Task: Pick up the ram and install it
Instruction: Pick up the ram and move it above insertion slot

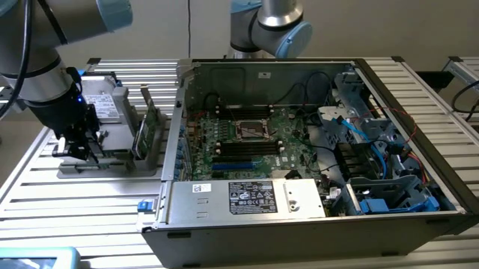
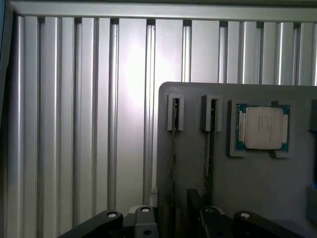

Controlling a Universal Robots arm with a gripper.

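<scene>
A slatted aluminium table (image 1: pixel 75 196) stands before a plain beige wall (image 1: pixel 165 28).

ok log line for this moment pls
end effector: open, empty, over gray holder | ram: on edge in holder slot, not picked | pc case: open

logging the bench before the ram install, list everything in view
table: one, silver slats, under everything
computer case: one, dark grey, open, exterior view's right
motherboard: one, green, inside the case
holder: one, grey, on table beside case
ram sticks: two, dark green, edge-on in holder slots
tall card: one, green, upright on holder
processor: one, silver on green, holder pocket
gripper: one, black, open, over the holder
</scene>
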